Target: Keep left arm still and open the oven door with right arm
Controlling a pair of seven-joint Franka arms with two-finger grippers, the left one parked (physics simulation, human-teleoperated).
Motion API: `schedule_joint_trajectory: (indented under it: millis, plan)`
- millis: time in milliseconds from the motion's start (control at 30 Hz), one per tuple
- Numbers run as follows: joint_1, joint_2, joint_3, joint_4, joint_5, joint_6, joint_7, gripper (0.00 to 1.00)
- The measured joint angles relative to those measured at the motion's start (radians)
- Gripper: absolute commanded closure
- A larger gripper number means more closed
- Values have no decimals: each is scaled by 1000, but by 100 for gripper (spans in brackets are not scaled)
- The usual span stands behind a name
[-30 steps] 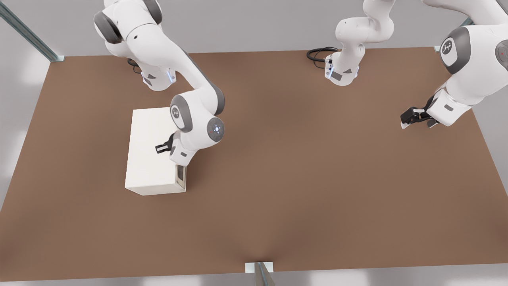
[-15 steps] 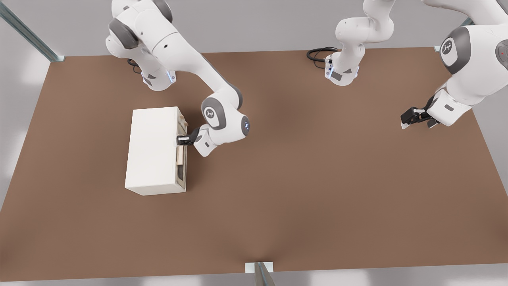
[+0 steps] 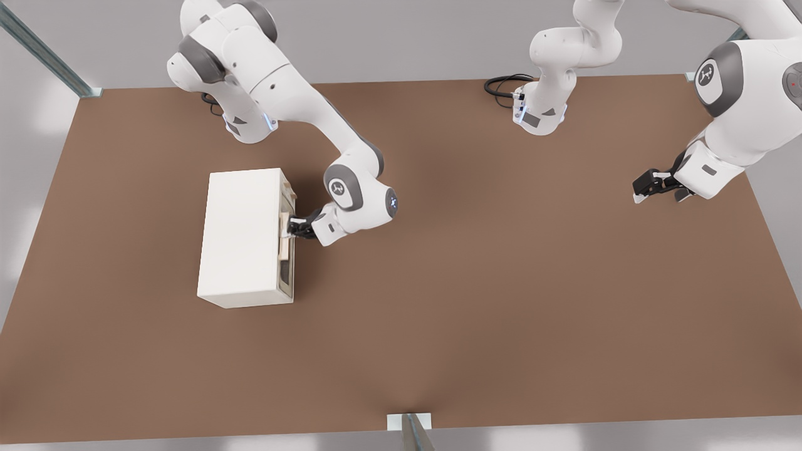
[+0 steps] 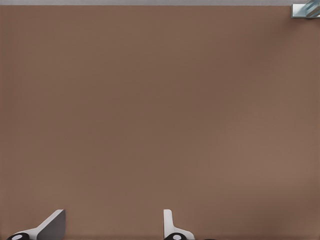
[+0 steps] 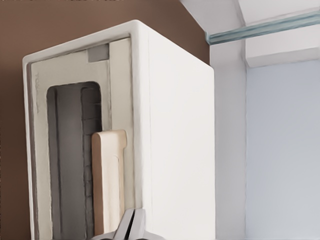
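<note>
Since half a second ago the right arm (image 3: 294, 106) has eased its wrist lower along the oven's front, and the gripper (image 3: 290, 227) now sits right against the tan handle (image 3: 284, 241) instead of near the upper corner of the door. A second ago it was hovering over the top of the box, so it has come round to the front face.

From where I stand, the oven (image 3: 241, 235) rests on the brown table (image 3: 501, 282), toward the front view's left, with its windowed face turned toward the front view's right. The oven door (image 5: 75, 150) looks flush with the box, not swung out. In the right wrist view the handle (image 5: 107, 180) runs along the door beside the dark window (image 5: 67, 160), and the fingertips (image 5: 131, 225) show pressed close together at the handle's edge. Whether the jaws are actually clamped on the handle or merely closed beside it, I cannot tell.
</note>
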Motion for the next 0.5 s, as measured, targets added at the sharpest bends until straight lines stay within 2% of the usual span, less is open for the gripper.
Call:
schedule_joint_trajectory:
  millis: [500]
  plan:
    - [12,1,-1,-22,-2,37,133,100]
